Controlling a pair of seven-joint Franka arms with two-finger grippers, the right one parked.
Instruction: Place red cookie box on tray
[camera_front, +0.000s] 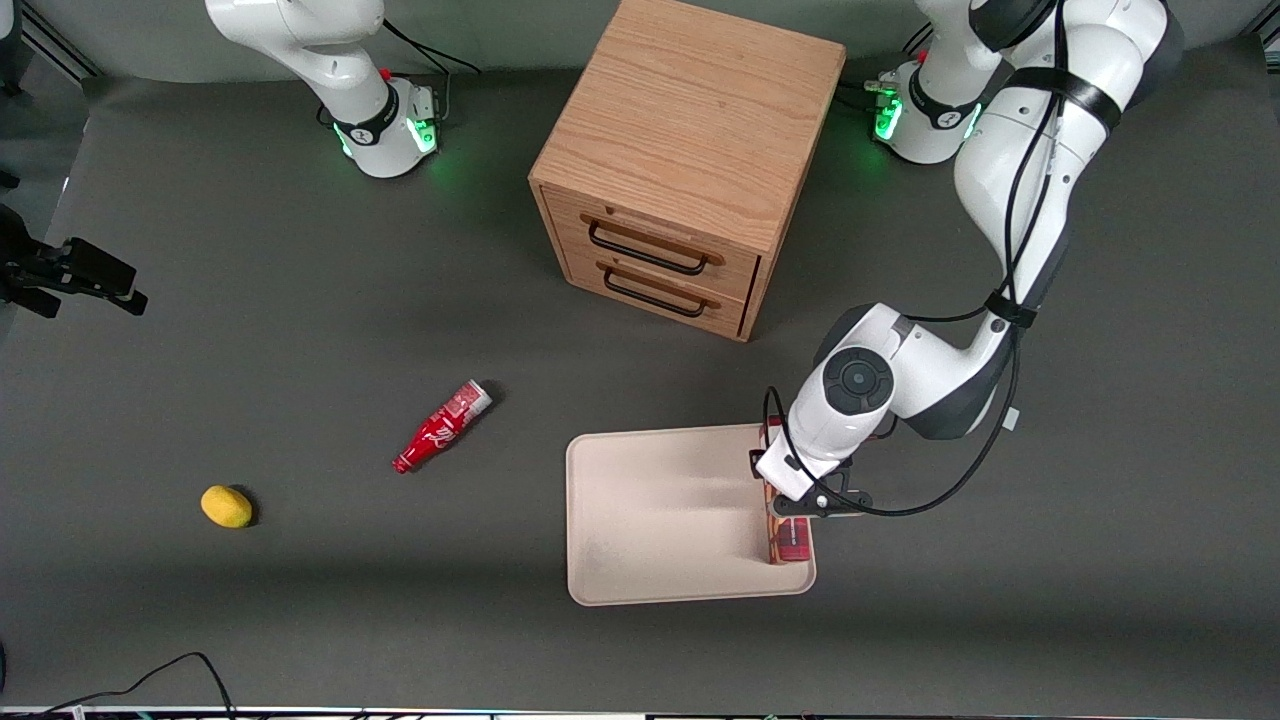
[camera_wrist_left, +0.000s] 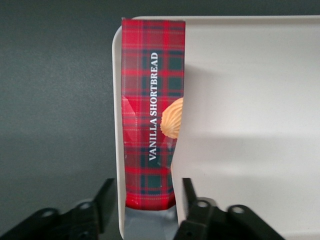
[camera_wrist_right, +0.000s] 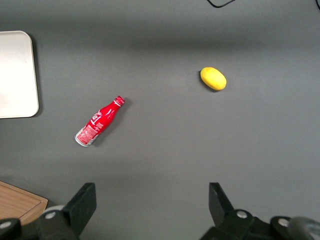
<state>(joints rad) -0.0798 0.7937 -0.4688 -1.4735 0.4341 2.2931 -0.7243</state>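
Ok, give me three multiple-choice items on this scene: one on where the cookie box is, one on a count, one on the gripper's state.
1. Where does the red cookie box lie?
A. On the tray, along its edge toward the working arm's end
B. On top of the wooden drawer cabinet
C. On the table next to the lemon

2. How many drawer handles does the wooden cabinet show?
A. One
B. Two
C. Four

3. How does the gripper stand?
A. Shut tight on the box
B. Open, fingers either side of the box's end
C. Shut on the red bottle

Key: 1 A, the box lies inside the tray's rim; 2 B, two dark handles, one above the other; 3 B, in the left wrist view gaps show between the fingers and the box.
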